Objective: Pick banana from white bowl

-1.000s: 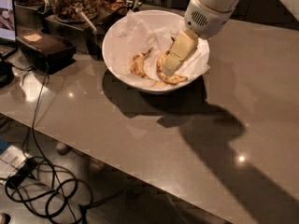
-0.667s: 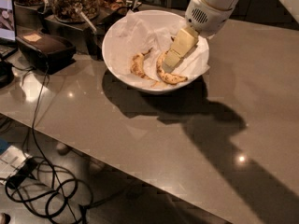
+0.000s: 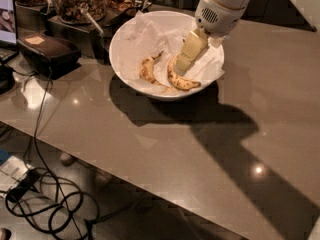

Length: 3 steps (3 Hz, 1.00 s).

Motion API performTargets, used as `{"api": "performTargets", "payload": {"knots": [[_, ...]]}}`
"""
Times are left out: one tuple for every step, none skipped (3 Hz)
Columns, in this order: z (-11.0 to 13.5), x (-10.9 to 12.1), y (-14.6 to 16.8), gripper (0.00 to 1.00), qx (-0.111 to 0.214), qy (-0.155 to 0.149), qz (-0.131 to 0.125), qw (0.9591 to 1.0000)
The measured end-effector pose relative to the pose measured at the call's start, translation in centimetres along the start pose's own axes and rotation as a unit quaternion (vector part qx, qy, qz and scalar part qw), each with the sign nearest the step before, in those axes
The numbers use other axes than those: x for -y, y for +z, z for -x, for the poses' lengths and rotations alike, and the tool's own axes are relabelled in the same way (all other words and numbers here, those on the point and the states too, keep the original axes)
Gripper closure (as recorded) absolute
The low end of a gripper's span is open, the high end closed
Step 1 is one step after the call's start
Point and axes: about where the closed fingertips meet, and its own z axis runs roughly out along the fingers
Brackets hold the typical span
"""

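The white bowl (image 3: 125,39), lined with crumpled white paper, stands at the back of the grey table. Two bananas lie in it. The longer, curved, brown-speckled banana (image 3: 184,82) lies at the bowl's front right. A shorter, stubbier banana (image 3: 147,70) lies to its left. My gripper (image 3: 179,68) reaches down into the bowl from the upper right, and its cream tip rests at the upper left end of the curved banana. The banana still lies on the paper.
A black box (image 3: 45,51) and a jar of nuts (image 3: 77,1) stand left of the bowl, with dark containers behind. A laptop screen (image 3: 6,14) shows at the far left. Cables (image 3: 45,204) lie on the floor below the table's front edge.
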Motion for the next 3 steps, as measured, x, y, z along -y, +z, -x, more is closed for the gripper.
{"api": "performTargets", "payload": {"knots": [[0.6, 0.0, 0.5, 0.23, -0.009, -0.009, -0.005, 0.9999], [1.3, 0.5, 1.3, 0.24, -0.024, -0.012, -0.016, 0.9995], [2.0, 1.2, 2.2, 0.26, -0.038, -0.011, -0.025, 0.9989]]}}
